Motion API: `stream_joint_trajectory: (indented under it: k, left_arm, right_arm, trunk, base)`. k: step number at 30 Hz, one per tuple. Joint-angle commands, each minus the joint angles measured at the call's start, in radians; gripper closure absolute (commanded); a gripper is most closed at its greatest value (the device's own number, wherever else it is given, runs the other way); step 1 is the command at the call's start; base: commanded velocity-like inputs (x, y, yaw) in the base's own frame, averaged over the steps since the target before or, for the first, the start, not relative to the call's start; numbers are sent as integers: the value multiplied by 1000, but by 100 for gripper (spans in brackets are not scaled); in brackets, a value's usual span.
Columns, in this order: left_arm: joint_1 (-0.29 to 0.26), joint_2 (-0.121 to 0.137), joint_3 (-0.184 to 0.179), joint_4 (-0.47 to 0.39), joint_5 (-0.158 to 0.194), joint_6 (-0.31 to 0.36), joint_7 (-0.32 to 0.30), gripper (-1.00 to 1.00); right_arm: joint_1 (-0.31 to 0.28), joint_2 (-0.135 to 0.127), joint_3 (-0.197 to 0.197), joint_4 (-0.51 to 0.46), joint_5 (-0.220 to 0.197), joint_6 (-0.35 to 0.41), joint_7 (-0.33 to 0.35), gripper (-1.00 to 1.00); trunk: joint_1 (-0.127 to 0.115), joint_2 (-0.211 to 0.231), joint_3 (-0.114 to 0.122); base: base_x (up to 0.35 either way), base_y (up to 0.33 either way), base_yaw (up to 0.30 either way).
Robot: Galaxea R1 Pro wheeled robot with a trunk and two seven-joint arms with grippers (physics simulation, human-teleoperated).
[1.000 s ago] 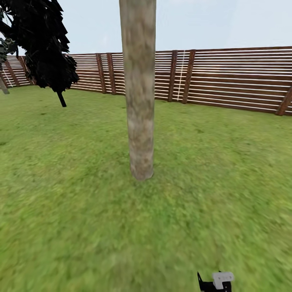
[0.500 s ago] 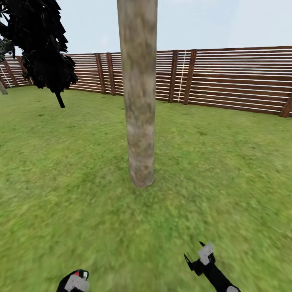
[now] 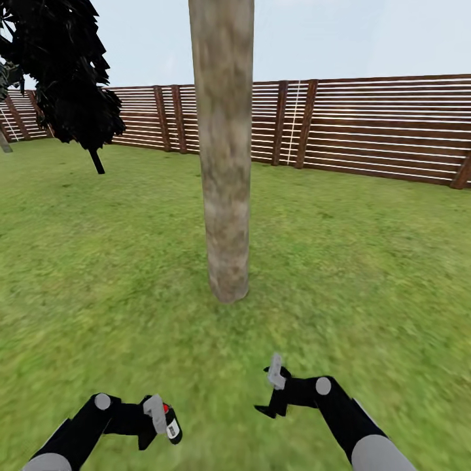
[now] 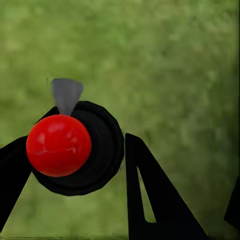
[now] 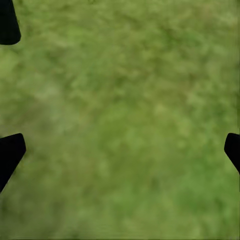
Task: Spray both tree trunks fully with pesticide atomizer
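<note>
Tree trunk point(image 3: 224, 150): thick, mottled grey-beige, upright at centre of the head view, base looking narrower, planted in the grass floor point(image 3: 366, 261); top cut off by the frame edge.

Pesticide atomizer point(image 3: 167, 422): small dark bottle with white label and a red spot, near left, clamped between the fingers of the left gripper point(image 3: 157, 425); pale grey gripper part beside the fingers. In the left wrist view, seen end-on as a dark round body point(image 4: 92, 150) with a red ball-like cap and a grey wedge, pinched between two black fingers point(image 4: 150, 195), above grass point(image 4: 165, 65).

Left gripper: clenched on the atomizer, held above the lawn, well short of the trunk.

Right gripper point(image 3: 271, 392): near right, fingers spread apart, holding nothing, a pale grey pad on the upper finger; black fingertips point(image 5: 10, 150) at the edges of the right wrist view with grass point(image 5: 125, 125) between.

Black-leaved tree point(image 3: 65, 72): far left, thin dark stem.

Wooden slat fence point(image 3: 379, 124): brown, horizontal boards, along the far edge of the lawn.

Sky point(image 3: 327, 36): pale blue-grey above the fence.
</note>
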Motion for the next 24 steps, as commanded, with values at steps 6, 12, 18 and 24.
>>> stream_joint_trajectory:
  k: [6,12,18,24]
  left_arm:
    - [-1,-7,-38,9,-64,-5,-6,100]
    - [-3,-37,-95,7,-66,-3,-6,100]
    - [-4,-91,-131,0,-69,-3,-4,100]
    - [-3,-156,-173,-1,-69,12,50,100]
  right_arm:
    - [-1,54,4,-4,11,2,42,100]
    - [-1,90,118,-3,14,10,44,100]
    - [-1,120,158,-6,13,11,44,100]
    - [-1,137,159,-7,13,11,44,100]
  trunk:
    - [0,0,-1]
    - [0,0,-1]
    - [0,0,-1]
    - [0,0,-1]
  base:
    - [0,0,0]
    - [0,0,0]
    - [0,0,0]
    - [0,0,0]
